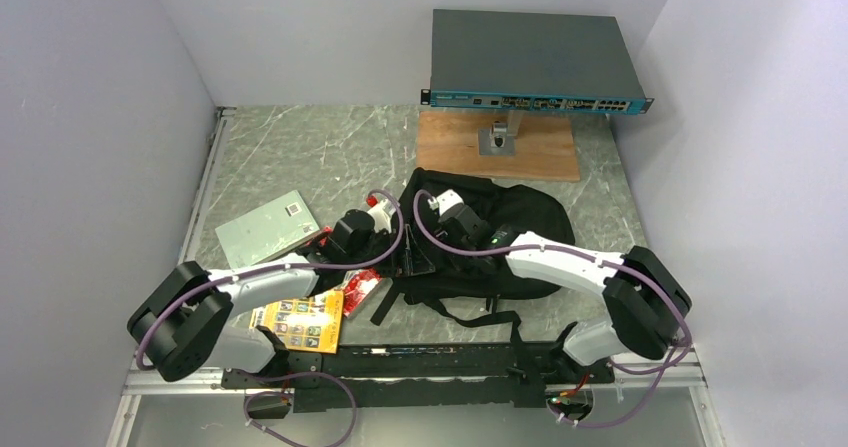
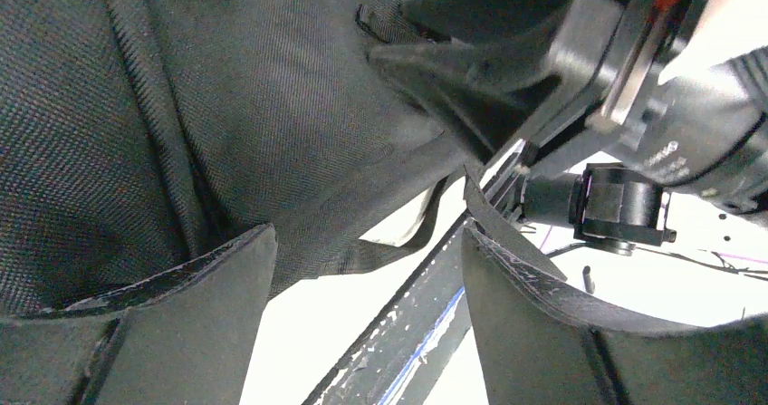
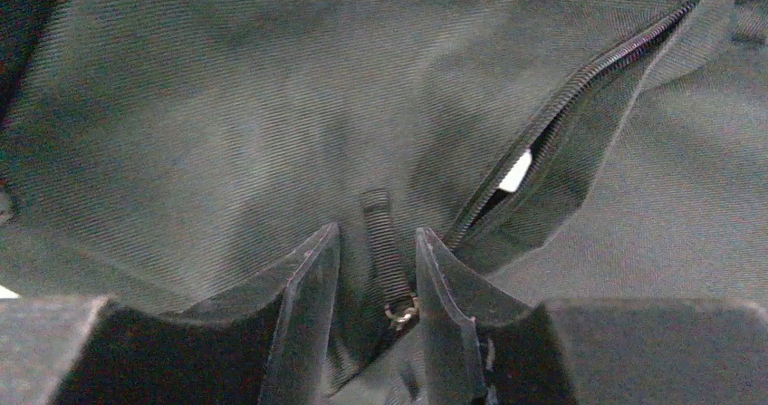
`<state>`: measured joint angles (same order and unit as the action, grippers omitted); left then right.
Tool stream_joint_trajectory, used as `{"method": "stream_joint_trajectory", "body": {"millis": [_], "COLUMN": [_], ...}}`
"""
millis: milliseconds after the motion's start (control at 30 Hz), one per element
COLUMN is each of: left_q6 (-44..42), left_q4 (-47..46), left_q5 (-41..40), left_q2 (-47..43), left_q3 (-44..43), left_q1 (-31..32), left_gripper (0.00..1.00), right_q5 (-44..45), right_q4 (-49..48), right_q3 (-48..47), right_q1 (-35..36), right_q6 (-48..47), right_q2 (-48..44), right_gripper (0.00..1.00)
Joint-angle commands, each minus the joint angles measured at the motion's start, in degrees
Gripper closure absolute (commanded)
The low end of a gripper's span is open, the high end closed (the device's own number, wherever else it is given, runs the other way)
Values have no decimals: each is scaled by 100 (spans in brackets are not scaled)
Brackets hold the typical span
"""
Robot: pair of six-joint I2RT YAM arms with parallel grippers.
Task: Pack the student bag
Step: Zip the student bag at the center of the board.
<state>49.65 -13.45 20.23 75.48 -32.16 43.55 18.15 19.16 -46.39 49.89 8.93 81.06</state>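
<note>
Straddling the webbing zip pull (image 3: 381, 242) of the student bag (image 1: 525, 217), the right gripper (image 3: 378, 231) is holding its two fingers narrowly parted, one on each side of the pull; whether either finger is touching it cannot be told. A small metal ring (image 3: 401, 313) is hanging at the near end of the pull. The zip (image 3: 598, 79) is running away to the upper right, partly undone, with a white sliver (image 3: 516, 171) showing through the gap.

The left gripper (image 2: 367, 242) is standing with its fingers spread wide and is gripping nothing. Black bag fabric is lying across the gap and against its left finger (image 2: 190, 305), with the right gripper appearing just beyond.

Seen from above, the bag is lying near the middle of the marbled table (image 1: 300, 147), its straps (image 1: 470, 312) trailing toward the arm bases and both grippers meeting over its left end. To the bag's left, a flat grey box (image 1: 265, 229), a red packet (image 1: 362, 289) and a yellow card (image 1: 300, 322) are lying by the left arm. Behind the bag, a grey rack-mount unit (image 1: 530, 57) is sitting on a metal stand (image 1: 497, 137) on a wooden board (image 1: 540, 152)
</note>
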Motion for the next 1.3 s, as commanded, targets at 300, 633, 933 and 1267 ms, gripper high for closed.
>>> {"method": "stream_joint_trajectory", "body": {"millis": [300, 633, 933, 1267], "left_q6": [104, 233, 210, 49], "left_q4": [-227, -542, -485, -435], "left_q5": [-44, 115, 139, 261], "left_q2": [59, 294, 353, 255], "left_q3": [162, 200, 132, -42], "left_q1": [1, -10, 10, 46], "left_gripper": [20, 22, 24, 29], "right_q5": [-1341, -1511, -490, -423], "right_q4": [158, 270, -156, -648], "right_q3": [-91, -155, -211, 104], "right_q1": [-763, -700, -643, -908], "right_q6": [310, 247, 315, 1069], "right_q2": [449, 712, -10, -1007], "right_gripper": [55, 63, 100, 100]}}
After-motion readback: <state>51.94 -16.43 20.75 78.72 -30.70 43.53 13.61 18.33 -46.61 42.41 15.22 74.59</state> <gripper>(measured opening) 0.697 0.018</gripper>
